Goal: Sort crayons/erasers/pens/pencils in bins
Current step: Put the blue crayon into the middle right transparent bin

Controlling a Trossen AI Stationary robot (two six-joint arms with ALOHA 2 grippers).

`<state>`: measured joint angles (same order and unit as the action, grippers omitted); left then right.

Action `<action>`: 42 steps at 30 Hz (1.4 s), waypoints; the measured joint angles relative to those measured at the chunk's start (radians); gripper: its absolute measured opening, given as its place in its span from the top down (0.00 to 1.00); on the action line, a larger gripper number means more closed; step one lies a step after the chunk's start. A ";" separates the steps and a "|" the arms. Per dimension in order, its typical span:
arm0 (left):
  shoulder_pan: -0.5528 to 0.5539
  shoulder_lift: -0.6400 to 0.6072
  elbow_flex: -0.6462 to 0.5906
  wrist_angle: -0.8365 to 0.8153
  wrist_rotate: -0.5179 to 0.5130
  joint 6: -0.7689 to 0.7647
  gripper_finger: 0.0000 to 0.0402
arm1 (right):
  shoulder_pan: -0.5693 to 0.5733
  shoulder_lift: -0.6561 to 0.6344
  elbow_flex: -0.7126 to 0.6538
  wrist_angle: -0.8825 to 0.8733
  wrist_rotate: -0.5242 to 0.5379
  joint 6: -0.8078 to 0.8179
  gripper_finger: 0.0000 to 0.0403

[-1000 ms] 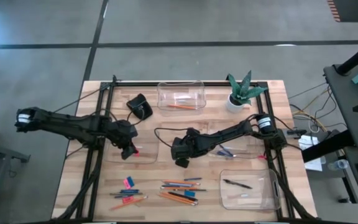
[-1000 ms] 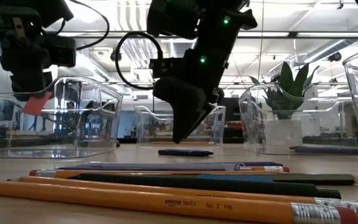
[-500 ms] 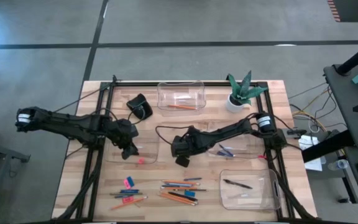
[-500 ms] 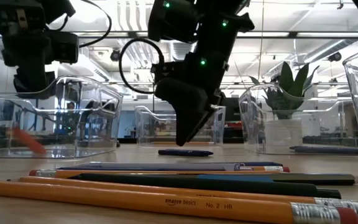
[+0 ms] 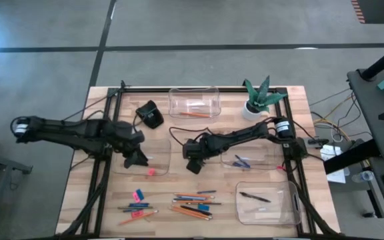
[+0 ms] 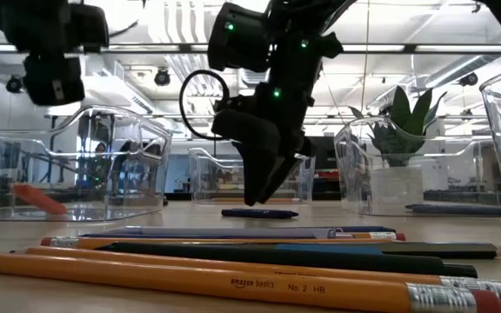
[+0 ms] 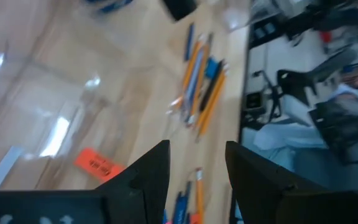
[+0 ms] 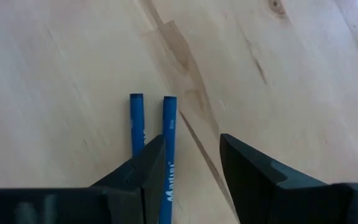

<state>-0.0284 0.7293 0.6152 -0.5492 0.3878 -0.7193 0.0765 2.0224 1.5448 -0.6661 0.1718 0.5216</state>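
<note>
Two grippers work beside the clear plastic left bin (image 5: 157,159). The left gripper (image 5: 137,159) hangs above it, fingers parted and empty; a small bright pink eraser (image 5: 151,172) lies inside, light and rubbery. Right of that bin, the right gripper (image 5: 193,165) hovers, fingers apart and empty, over slim blue pencils (image 8: 168,149): light and stiff. Grip mid-length.

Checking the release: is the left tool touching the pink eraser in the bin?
Apart. The low view shows the left tool raised well above the pink eraser, which lies on the bin floor.
</note>
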 joint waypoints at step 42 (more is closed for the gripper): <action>0.000 -0.134 0.052 0.048 -0.074 0.054 0.65 | 0.032 0.059 -0.013 0.048 -0.030 0.009 0.74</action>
<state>-0.0284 0.5949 0.6670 -0.5011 0.3136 -0.6651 0.1081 2.0815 1.5314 -0.6178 0.1417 0.5308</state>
